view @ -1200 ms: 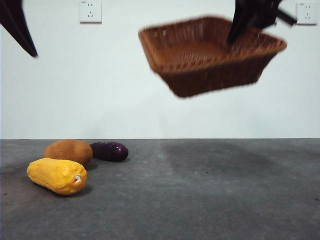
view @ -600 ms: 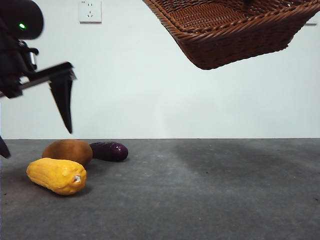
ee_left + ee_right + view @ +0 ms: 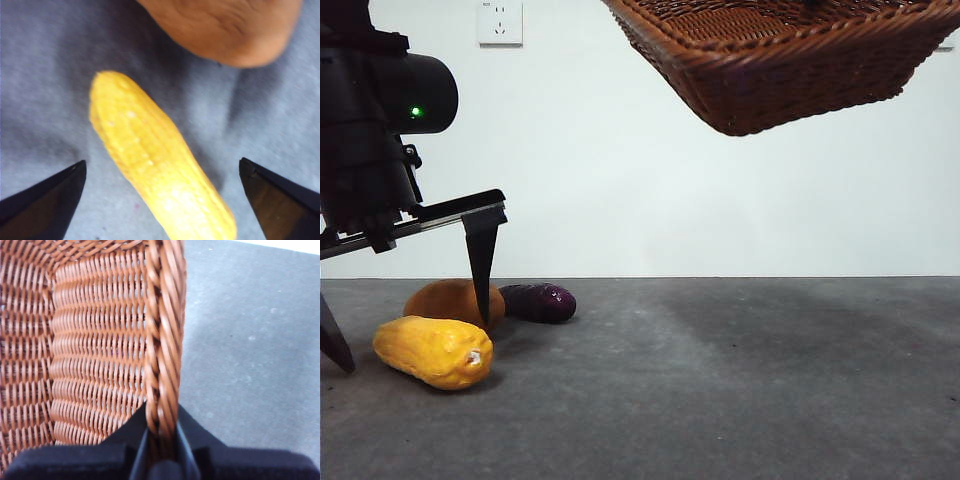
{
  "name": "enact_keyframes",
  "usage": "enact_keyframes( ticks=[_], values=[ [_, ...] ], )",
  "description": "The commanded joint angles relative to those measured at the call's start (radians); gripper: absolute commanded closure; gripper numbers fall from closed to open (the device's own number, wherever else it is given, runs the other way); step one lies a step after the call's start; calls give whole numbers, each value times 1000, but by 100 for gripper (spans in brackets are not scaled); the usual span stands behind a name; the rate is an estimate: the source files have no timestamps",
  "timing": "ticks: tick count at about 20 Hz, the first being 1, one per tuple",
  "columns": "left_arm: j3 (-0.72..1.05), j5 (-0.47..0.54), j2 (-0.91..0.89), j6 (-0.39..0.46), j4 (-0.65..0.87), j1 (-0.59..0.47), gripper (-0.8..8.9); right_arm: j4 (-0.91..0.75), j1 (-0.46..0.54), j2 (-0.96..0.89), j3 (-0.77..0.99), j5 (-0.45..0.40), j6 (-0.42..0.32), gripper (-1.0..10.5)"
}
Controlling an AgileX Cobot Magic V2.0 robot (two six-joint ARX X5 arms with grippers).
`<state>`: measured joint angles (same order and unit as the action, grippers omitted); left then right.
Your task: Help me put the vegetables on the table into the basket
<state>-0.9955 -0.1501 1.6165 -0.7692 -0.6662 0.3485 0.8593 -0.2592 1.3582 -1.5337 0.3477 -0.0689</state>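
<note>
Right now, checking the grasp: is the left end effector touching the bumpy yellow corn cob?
Apart. The left wrist view shows grey table between the corn cob and both jaws of the left end effector.

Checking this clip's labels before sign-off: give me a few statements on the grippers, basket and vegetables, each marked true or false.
1. The right gripper is clamped on the basket rim, holding it in the air. True.
2. The left gripper is shut on the corn cob. False: it is open, one jaw on each side of the corn.
3. The potato is in the basket. False: it lies on the table.
4. The eggplant lies on the table beside the potato. True.
</note>
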Motion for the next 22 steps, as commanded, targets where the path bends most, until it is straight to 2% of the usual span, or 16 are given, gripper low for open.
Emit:
enact_keyframes(
  ticks=[1,3,6,9,12,14,16,22],
  values=[
    [-2,23,13,-16,5,4,306,-20,-2,-8,-9,19,3,959],
    [-2,19,21,-16,20,4,420,-21,-2,-8,-9,19,3,959],
    [-2,20,22,-15,34,7,513,-21,-2,-8,-9,19,3,959],
    [-2,20,22,-15,49,9,691,-19,-2,-8,-9,19,-5,958],
    [-2,20,22,-13,71,27,829,-19,-2,-8,-9,19,-5,959],
    [-2,20,22,-5,73,35,822,-13,-2,-8,-9,19,-5,958],
    [-2,19,22,46,73,39,822,-3,-2,-8,-8,19,-5,958],
    [-1,-13,-28,281,69,69,822,61,-1,-1,-4,0,-3,959]
  ],
)
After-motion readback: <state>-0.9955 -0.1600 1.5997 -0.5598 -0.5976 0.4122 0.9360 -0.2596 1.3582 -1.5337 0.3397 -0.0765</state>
